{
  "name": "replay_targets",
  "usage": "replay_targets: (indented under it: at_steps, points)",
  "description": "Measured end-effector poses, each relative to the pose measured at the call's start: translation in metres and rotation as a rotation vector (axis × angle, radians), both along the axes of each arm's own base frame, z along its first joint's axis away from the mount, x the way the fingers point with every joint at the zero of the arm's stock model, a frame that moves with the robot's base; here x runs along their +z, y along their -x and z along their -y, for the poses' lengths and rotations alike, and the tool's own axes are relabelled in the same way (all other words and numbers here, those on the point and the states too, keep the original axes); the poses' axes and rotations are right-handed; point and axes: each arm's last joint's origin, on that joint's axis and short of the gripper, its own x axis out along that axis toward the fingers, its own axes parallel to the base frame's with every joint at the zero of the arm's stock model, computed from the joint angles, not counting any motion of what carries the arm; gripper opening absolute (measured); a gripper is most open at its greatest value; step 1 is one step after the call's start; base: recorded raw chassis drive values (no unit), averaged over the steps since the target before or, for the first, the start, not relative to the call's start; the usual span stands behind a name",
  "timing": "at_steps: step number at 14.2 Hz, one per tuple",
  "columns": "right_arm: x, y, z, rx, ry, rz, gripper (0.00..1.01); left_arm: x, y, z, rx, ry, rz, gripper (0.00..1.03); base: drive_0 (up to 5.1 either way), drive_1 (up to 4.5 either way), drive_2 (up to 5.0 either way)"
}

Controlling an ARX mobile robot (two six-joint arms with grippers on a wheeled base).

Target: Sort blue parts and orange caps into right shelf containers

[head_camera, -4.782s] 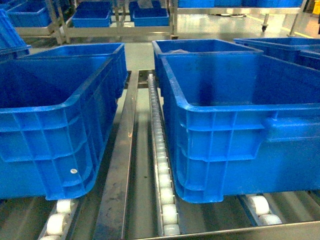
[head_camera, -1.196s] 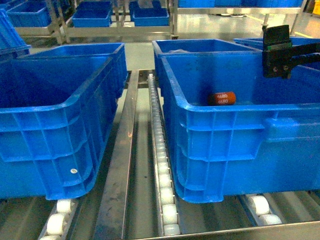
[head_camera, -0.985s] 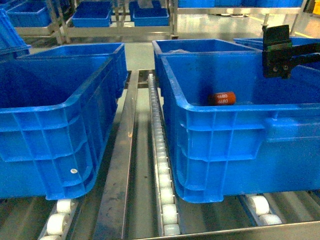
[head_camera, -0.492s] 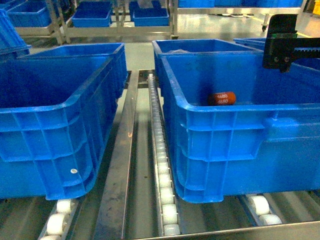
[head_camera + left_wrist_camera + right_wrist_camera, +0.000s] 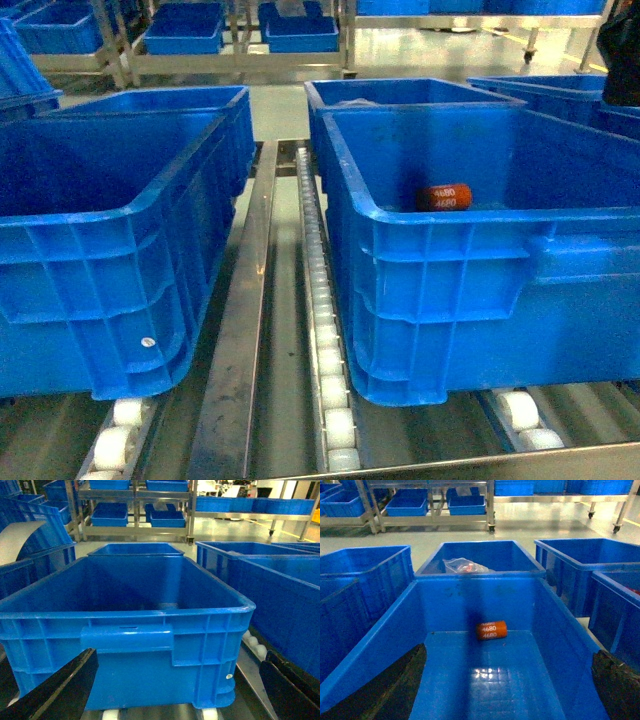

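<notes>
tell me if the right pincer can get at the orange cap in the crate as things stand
Probably yes: the orange cap lies on its side alone on the crate floor, nothing over it, and the right pincer is open above the open-topped crate.

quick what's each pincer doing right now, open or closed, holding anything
Left pincer: open, fingers spread wide, holding nothing.
Right pincer: open, empty, above the blue crate where the orange cap lies.

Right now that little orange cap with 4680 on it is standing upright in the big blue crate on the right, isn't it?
Not upright. The orange cap lies on its side on the floor of the blue crate, near the far wall. The right wrist view shows it best. The crate is indeed the right one.
</notes>
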Motion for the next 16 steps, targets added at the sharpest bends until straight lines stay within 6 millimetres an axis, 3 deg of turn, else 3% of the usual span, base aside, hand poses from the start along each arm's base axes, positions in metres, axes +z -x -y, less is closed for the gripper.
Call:
replay_targets:
  at_steps: [8,11,14,16]
  points:
    - [0.012,0.091,0.022,0.061,-0.018,0.014,0.98,0.0,0.0,0.0,0.0,0.0,0.0,0.98,0.0,0.0,0.0]
    - [0.008,0.107,0.029,0.037,-0.024,0.023,0.98,0.0,0.0,0.0,0.0,0.0,0.0,0.98,0.0,0.0,0.0]
    - [0.008,0.109,0.029,0.035,-0.038,0.029,0.98,0.0,0.0,0.0,0.0,0.0,0.0,0.98,0.0,0.0,0.0]
    - [-0.005,0.12,0.037,-0.025,0.007,0.09,0.72,0.0,0.0,0.0,0.0,0.0,0.0,0.98,0.0,0.0,0.0]
